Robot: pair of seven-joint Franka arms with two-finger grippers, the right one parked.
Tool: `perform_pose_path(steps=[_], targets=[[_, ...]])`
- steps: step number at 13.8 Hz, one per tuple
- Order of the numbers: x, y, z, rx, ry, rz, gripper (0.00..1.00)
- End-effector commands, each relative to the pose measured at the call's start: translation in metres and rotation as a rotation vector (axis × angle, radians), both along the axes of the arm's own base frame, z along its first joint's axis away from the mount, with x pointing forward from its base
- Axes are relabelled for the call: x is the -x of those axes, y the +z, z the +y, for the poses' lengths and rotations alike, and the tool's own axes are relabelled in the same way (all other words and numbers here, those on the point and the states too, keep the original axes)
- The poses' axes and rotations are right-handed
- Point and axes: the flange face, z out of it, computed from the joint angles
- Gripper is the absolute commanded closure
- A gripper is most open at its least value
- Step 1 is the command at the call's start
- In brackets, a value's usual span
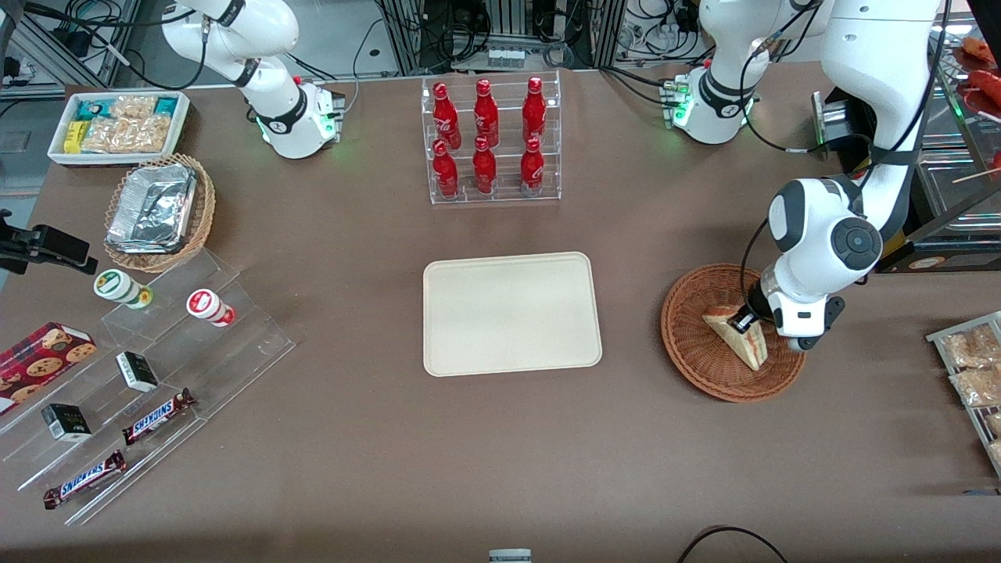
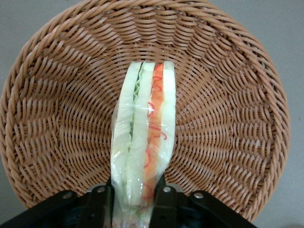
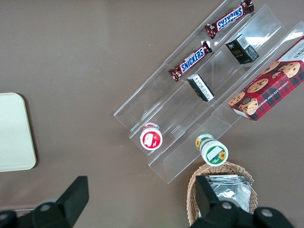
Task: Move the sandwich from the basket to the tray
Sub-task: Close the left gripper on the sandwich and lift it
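The sandwich (image 1: 741,338), a plastic-wrapped wedge of white bread with red and green filling, lies in the round reddish-brown wicker basket (image 1: 692,352) toward the working arm's end of the table. My left gripper (image 1: 748,321) is down inside the basket, its black fingers (image 2: 97,204) still closing on either side of the sandwich. The basket's weave (image 2: 228,123) fills the left wrist view around the sandwich. The cream-beige tray (image 1: 512,313) lies flat at the table's middle, beside the basket, with nothing on it.
A clear rack of red bottles (image 1: 490,141) stands farther from the front camera than the tray. A tan basket with foil (image 1: 159,211), a white snack box (image 1: 119,125) and an acrylic stand with candy bars (image 1: 141,383) lie toward the parked arm's end. Snack packets (image 1: 974,367) lie at the working arm's edge.
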Motion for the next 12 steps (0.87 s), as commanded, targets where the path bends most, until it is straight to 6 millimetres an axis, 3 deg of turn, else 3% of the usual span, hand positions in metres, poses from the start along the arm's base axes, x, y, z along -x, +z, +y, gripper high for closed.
perform_pose_path(steps=[1, 5, 7, 9, 12], targets=[[-0.013, 0.029, -0.007, 0.003, -0.03, 0.011, 1.0], [-0.031, 0.08, -0.041, 0.008, -0.144, 0.104, 1.0], [-0.03, 0.084, -0.058, 0.006, -0.18, 0.108, 1.0], [-0.022, 0.081, -0.095, 0.002, -0.274, 0.108, 1.0], [-0.016, 0.079, -0.174, -0.003, -0.402, 0.093, 1.0]])
